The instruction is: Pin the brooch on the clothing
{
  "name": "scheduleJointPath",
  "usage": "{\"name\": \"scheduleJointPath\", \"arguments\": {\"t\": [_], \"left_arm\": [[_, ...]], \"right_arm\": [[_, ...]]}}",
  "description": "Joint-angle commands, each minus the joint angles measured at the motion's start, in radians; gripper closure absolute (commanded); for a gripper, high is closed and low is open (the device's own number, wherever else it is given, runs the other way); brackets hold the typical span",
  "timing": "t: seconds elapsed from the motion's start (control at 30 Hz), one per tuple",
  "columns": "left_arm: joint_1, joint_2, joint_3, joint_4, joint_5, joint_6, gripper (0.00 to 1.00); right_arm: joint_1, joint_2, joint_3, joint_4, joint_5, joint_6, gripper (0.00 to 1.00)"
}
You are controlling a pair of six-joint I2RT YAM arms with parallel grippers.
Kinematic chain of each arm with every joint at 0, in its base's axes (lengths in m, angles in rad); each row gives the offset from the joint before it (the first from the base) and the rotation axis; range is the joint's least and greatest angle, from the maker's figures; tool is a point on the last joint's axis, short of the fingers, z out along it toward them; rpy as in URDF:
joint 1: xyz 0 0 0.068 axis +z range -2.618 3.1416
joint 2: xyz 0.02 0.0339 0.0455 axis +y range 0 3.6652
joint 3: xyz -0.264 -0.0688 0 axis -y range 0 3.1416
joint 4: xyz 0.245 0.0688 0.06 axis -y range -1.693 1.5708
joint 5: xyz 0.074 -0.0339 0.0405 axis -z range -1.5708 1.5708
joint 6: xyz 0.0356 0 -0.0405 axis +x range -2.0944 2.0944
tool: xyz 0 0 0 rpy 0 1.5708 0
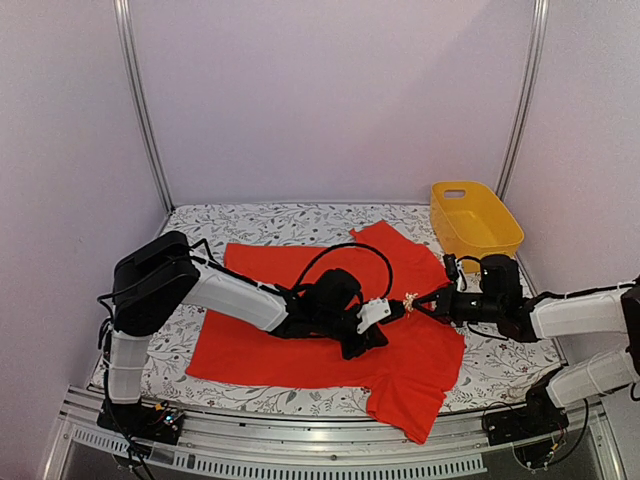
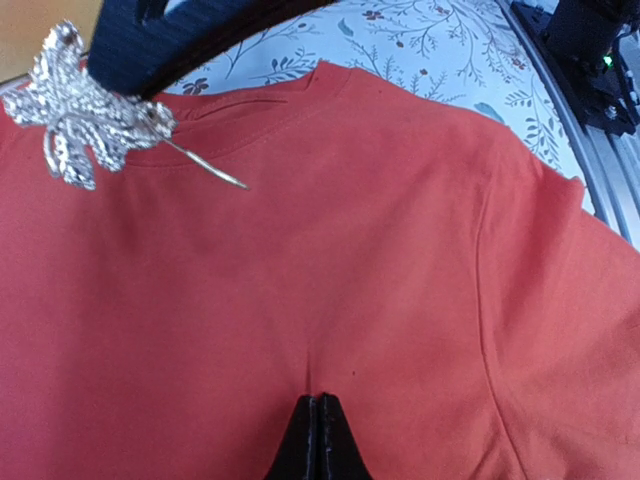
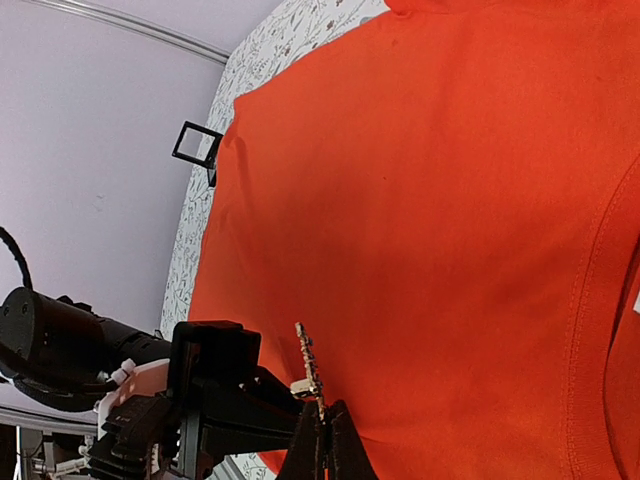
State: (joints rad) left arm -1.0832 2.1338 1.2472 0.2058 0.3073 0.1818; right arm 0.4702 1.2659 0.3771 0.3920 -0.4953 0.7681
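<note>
The clothing [image 1: 300,330], a red-orange T-shirt, lies spread flat on the table. My left gripper [image 2: 320,405] rests on the chest of the clothing [image 2: 380,260], shut, with a small crease of cloth rising from its tips. In the top view the left gripper [image 1: 392,310] sits just left of the right one. My right gripper [image 3: 324,412] is shut on the brooch [image 3: 310,362], a glittery silvery-gold cluster held just above the cloth. Near the collar, the brooch [image 2: 85,115] has its pin swung open and pointing down-right. From above, the right gripper [image 1: 418,303] and brooch [image 1: 408,299] are over the right part of the shirt.
A yellow basket [image 1: 475,215] stands at the back right of the floral table [image 1: 200,225]. A small black square box [image 3: 197,145] lies beside the far edge of the clothing [image 3: 420,200]. Metal frame posts rise at the back corners.
</note>
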Motion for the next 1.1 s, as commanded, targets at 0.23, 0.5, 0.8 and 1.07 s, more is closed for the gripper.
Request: {"name": "scheduleJointPath", "arguments": {"t": [0.23, 0.5, 0.8, 1.07], "left_arm": [[0.005, -0.022, 0.017, -0.012, 0.025, 0.021, 1.00], [0.006, -0.011, 0.009, 0.048, 0.039, 0.026, 1.00], [0.009, 0.000, 0.024, 0.039, 0.060, 0.056, 1.00], [0.015, -0.002, 0.026, 0.041, 0.067, 0.051, 1.00]], "right_arm": [[-0.001, 0.151, -0.033, 0.183, -0.081, 0.081, 1.00], [-0.001, 0.274, 0.019, 0.213, -0.156, 0.083, 1.00], [0.009, 0.266, 0.002, 0.194, -0.170, 0.098, 1.00], [0.026, 0.308, 0.033, 0.200, -0.183, 0.097, 1.00]]}}
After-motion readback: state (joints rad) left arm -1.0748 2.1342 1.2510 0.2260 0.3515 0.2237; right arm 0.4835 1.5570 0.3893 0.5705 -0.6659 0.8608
